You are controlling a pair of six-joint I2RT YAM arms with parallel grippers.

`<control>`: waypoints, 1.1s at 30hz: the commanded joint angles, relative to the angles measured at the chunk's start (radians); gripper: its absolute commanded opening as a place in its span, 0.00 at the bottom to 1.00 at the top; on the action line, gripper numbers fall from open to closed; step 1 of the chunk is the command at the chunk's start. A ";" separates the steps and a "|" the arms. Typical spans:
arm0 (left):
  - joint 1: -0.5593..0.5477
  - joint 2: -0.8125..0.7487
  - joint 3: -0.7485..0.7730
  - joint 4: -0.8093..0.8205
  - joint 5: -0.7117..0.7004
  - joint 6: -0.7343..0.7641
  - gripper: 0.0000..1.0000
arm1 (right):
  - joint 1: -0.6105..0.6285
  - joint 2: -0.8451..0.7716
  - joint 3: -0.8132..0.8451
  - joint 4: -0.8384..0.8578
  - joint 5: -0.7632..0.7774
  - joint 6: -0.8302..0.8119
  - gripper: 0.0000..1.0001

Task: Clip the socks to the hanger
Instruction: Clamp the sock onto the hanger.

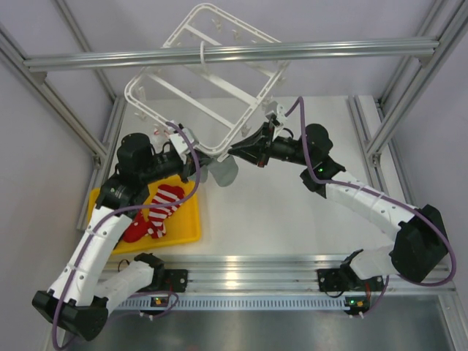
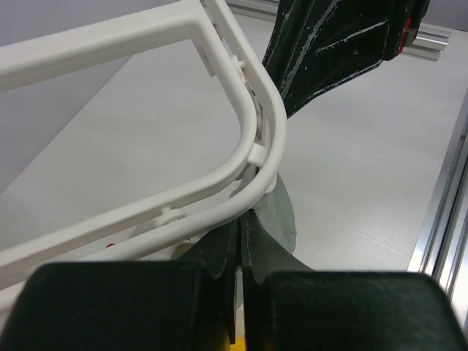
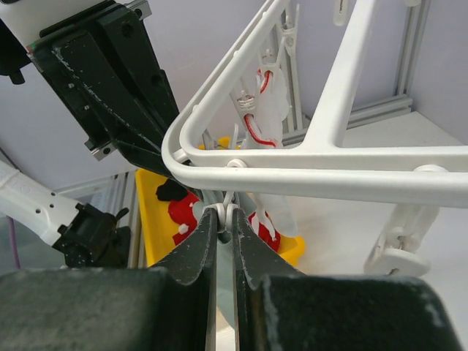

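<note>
Top external: rounded white plastic hanger [image 1: 131,91], soft grey sock [image 1: 225,172].

Tight knot at the hanger's [image 1: 191,93] near corner; open table [image 1: 292,219] to its right.
There the left gripper [image 2: 240,234], pinching the grey sock [image 1: 225,174], meets the right gripper [image 3: 225,223], squeezing a clip [image 3: 232,213]; a beam [image 1: 234,55] crosses overhead, a yellow tray [image 1: 186,232] sits left.

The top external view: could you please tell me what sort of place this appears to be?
Probably a robotics lab test cell: a white table caged by grey aluminium beams, the left arm and right arm bolted at its near edge, plus props: a yellow tray of socks and a white hanger.
</note>
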 commanded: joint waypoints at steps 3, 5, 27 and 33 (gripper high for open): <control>0.003 -0.010 0.012 0.134 -0.037 -0.070 0.00 | 0.000 -0.020 0.002 -0.048 -0.096 -0.036 0.00; 0.003 -0.016 0.006 0.148 -0.035 -0.083 0.00 | 0.000 -0.018 0.006 -0.058 -0.102 -0.047 0.00; 0.003 -0.045 -0.023 0.131 -0.043 -0.124 0.00 | 0.000 -0.049 0.017 -0.129 -0.092 -0.070 0.60; 0.003 -0.085 -0.060 0.105 -0.100 -0.191 0.00 | 0.000 -0.130 -0.044 -0.161 -0.058 -0.070 0.64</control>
